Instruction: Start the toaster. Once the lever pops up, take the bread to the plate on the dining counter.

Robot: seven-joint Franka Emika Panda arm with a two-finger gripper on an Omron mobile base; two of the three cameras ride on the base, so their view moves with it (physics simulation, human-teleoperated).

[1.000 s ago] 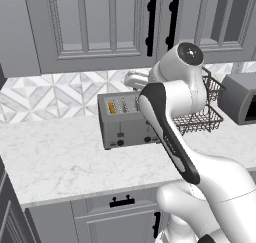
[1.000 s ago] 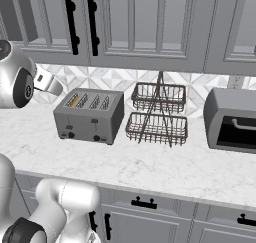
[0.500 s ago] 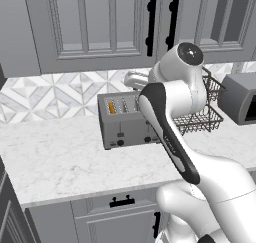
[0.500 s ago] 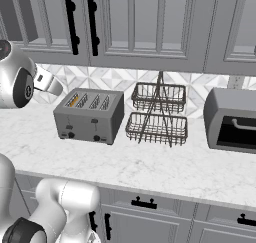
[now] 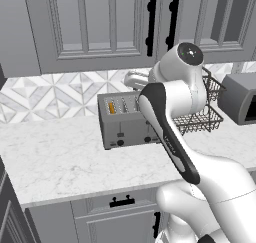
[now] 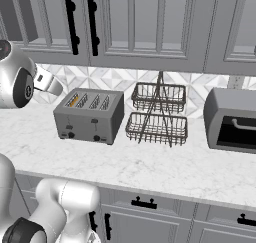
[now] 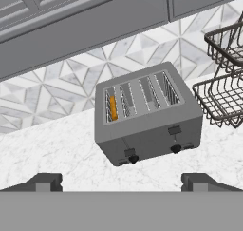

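No change over last second: arm holds still above worktop, gripper (image 7: 121,181) jaws spread wide, empty. Toaster (image 7: 148,117) ahead on marble; bread (image 7: 113,108) sits in leftmost slot (orange edge showing). Lever (image 7: 129,152) up, unpressed; task not started

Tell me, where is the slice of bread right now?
The bread stands in the toaster, in its far-left slot as the hand view shows it, orange edge up. The toaster sits on the marble worktop, left of the wire basket rack.
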